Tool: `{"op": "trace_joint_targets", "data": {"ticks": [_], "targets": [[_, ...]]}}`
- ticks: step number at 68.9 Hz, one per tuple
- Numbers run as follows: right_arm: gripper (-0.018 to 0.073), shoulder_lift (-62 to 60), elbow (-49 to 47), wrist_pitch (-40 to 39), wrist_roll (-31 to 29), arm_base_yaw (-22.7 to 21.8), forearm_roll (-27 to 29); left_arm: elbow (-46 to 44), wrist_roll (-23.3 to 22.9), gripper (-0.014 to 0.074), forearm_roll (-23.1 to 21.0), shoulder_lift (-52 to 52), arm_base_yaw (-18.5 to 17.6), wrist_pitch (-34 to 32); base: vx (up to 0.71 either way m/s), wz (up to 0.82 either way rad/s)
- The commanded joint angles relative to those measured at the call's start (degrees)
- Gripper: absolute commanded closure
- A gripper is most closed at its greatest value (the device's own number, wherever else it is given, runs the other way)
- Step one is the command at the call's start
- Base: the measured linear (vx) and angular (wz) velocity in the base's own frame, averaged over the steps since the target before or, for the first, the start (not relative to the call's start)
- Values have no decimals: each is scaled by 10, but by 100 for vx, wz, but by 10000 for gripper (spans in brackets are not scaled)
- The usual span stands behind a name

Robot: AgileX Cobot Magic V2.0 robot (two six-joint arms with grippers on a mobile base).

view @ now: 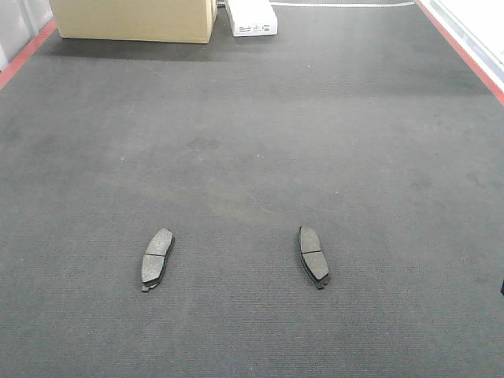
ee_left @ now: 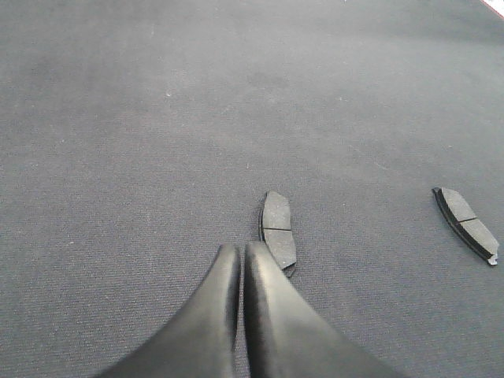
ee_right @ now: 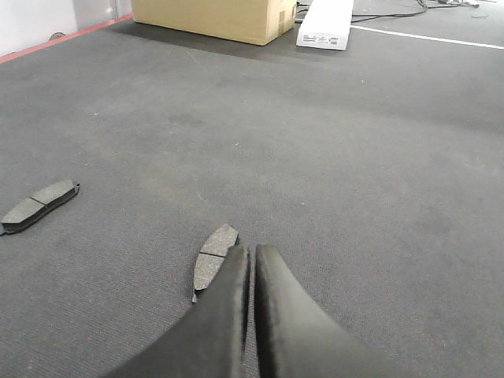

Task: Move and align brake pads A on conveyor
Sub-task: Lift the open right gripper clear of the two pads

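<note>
Two pads lie flat on the belt (view: 252, 142), both well short of the box (view: 134, 20) at its far end. The left pad (view: 157, 258) sits roughly straight out from the box's front, and the right pad (view: 313, 256) is off to the box's right (their far ends lean slightly toward each other).

The front view shows neither arm; only the wrist views do. The left gripper (ee_left: 240, 250) has its fingers pressed together with nothing between them, its tips well above the belt. The right gripper (ee_right: 250, 250) is likewise closed and empty, and one finger covers a near corner of the right pad.

The left wrist view leaves the box out. The right wrist view shows it, with a white carton (view: 252, 17) just beside the box's right. A red strip (view: 24, 51) runs past the box's left.

Box and carton are cut off at the top of the front view. The fingertips do not touch the belt.
</note>
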Motion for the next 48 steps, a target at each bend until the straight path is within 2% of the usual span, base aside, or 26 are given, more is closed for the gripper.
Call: {"op": "trace_joint_targets", "data": {"ticks": [1,48], "targets": [[563,4,-15,-42,-3,-2,-8,-15,-2,603,9,3,-2,-34,0,0],[563,4,-15,-42,-3,-2,-8,-15,-2,603,9,3,-2,-34,0,0]]}}
